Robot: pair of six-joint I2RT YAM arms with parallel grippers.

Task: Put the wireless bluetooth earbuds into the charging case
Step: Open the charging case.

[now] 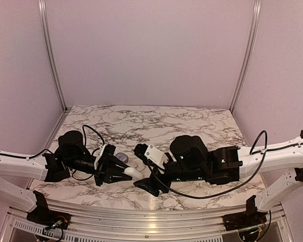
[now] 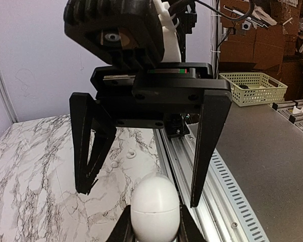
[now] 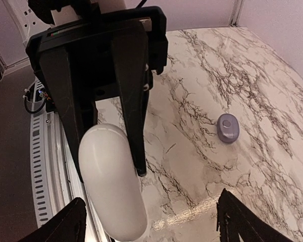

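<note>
Your left gripper [image 1: 116,173] pinches the smooth white egg-shaped charging case [image 1: 133,172] near the front edge of the marble-patterned table [image 1: 192,126]. A small grey-lavender oval piece [image 1: 122,158] lies just behind. Your right gripper [image 1: 142,169] faces the case, fingers spread wide.

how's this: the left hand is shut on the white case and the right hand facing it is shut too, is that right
Not quite. The left hand is shut on the white case, and the right hand does face it, but the right hand is open, not shut: the left wrist view shows its two fingers spread wide apart.
</note>
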